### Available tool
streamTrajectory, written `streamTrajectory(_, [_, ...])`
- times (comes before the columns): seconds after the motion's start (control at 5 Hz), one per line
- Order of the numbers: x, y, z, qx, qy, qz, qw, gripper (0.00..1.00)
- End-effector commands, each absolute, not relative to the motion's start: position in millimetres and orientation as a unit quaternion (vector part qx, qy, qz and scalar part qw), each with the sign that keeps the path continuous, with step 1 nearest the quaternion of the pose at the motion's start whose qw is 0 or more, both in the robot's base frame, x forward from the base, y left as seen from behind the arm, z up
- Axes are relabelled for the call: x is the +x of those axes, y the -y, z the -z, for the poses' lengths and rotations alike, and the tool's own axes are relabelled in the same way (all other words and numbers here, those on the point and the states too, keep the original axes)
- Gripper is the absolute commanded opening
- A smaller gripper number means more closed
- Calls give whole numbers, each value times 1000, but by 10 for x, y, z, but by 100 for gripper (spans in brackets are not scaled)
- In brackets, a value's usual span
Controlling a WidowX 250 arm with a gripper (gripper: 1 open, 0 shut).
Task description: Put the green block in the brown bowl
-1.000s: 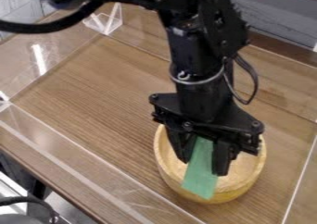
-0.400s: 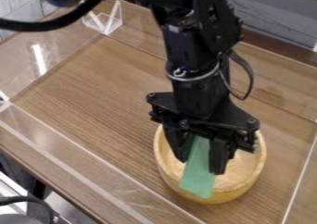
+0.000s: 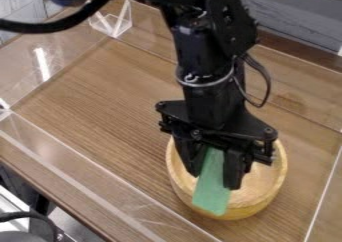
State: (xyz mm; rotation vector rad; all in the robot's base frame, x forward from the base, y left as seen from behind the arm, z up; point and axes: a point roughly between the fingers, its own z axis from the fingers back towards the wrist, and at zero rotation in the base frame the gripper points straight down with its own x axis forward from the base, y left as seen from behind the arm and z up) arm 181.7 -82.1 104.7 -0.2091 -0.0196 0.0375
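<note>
The green block (image 3: 215,185) hangs tilted between the black fingers of my gripper (image 3: 221,162), which is shut on its upper end. Its lower end reaches down over the near rim of the brown bowl (image 3: 267,182), a round light wooden bowl at the near right of the table. The gripper points almost straight down right above the bowl's opening and hides most of the bowl's inside. Whether the block's lower end touches the bowl I cannot tell.
The wooden table top (image 3: 107,96) is ringed by clear acrylic walls (image 3: 40,66). A small clear triangular stand (image 3: 112,24) sits at the far left. The black arm (image 3: 207,56) rises from the bowl toward the top of the view.
The arm, with the block in its grip, has drifted very slightly to the left; otherwise nothing has changed.
</note>
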Motion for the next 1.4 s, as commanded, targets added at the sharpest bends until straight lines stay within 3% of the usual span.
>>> streamTrajectory(0.0, [1887, 829, -1134, -112, 24, -20, 993, 0])
streamTrajectory(1.2, [1904, 771, -1092, -119, 20, -18, 993, 0])
